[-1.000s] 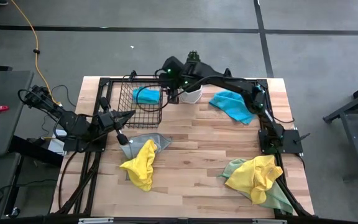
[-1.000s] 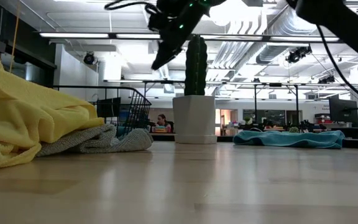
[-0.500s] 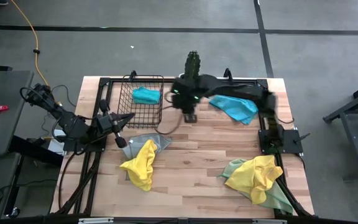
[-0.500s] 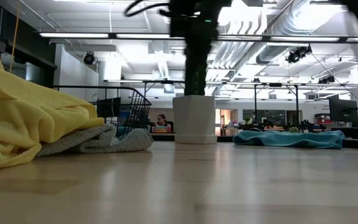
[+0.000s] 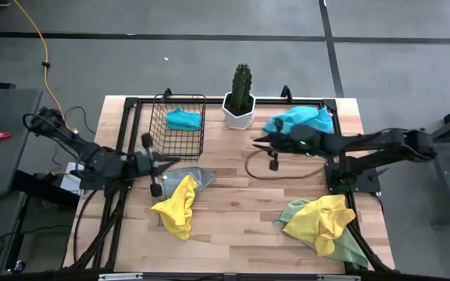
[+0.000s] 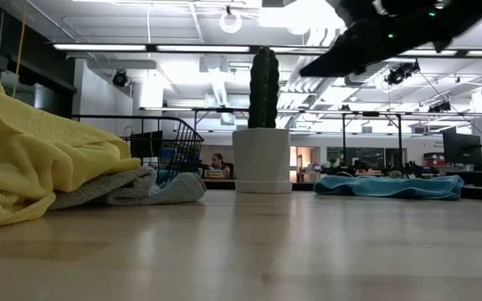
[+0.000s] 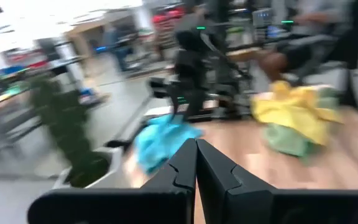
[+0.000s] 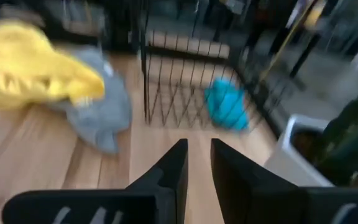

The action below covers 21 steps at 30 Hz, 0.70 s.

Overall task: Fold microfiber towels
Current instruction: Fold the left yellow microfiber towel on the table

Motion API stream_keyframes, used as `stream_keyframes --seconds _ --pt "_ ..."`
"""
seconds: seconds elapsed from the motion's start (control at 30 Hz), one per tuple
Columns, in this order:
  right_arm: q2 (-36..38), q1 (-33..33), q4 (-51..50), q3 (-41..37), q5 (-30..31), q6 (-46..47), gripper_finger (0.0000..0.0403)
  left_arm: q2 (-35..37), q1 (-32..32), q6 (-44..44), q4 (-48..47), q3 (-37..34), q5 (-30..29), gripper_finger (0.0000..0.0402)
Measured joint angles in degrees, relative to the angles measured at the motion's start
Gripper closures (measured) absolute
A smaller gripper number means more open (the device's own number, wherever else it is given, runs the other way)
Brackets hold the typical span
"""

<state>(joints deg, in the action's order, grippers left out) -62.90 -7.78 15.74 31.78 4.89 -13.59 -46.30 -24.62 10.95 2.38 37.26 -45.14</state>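
Lower centre, your yellow towel [image 5: 176, 209] lies on the grey one [image 5: 189, 181]; left gripper [image 5: 172, 159] pressed together beside them. Right gripper [image 5: 258, 141] has swung off the basket [image 5: 177, 125] to mid-frame, empty, fingers slightly apart; cactus [image 5: 241, 86] behind

Both arms are dark, nearly black, built from slim tubular links joined by chunkier rounded joints. The right arm [image 5: 366, 144] shows small green indicator lights near its wrist, and a thin black cable [image 5: 266, 165] loops loose below it. The left arm [image 5: 92, 156] carries pale grey patches by its wrist. Each gripper's fingers [image 8: 169, 168] are flat, matte black, angular blades tapering to narrow tips.
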Motion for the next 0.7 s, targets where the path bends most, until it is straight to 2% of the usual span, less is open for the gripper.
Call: stream_keyframes --seconds 0.07,0.2,0.4,0.57,0.7 --pt "2.0 0.4 5.1 -3.3 1.3 -0.6 0.0343 -1.6 1.4 1.0 1.8 0.0 2.4 0.0401" --pt "3.8 0.4 13.9 -6.6 1.5 -0.8 0.0343 -4.5 3.8 1.2 4.8 0.0 2.1 0.0401" --pt "3.4 0.4 16.0 -6.8 -1.4 1.1 0.0343 -6.2 6.6 -2.3 4.3 0.0 3.0 0.0381" --pt "3.3 0.4 15.9 -6.8 -2.2 1.5 0.0343 -9.5 8.2 -11.4 -0.1 0.0 12.1 0.0332" --pt "3.3 0.4 15.9 -6.8 -2.1 2.2 0.0343 -16.0 6.0 -15.9 -2.0 3.0 19.2 0.0278"
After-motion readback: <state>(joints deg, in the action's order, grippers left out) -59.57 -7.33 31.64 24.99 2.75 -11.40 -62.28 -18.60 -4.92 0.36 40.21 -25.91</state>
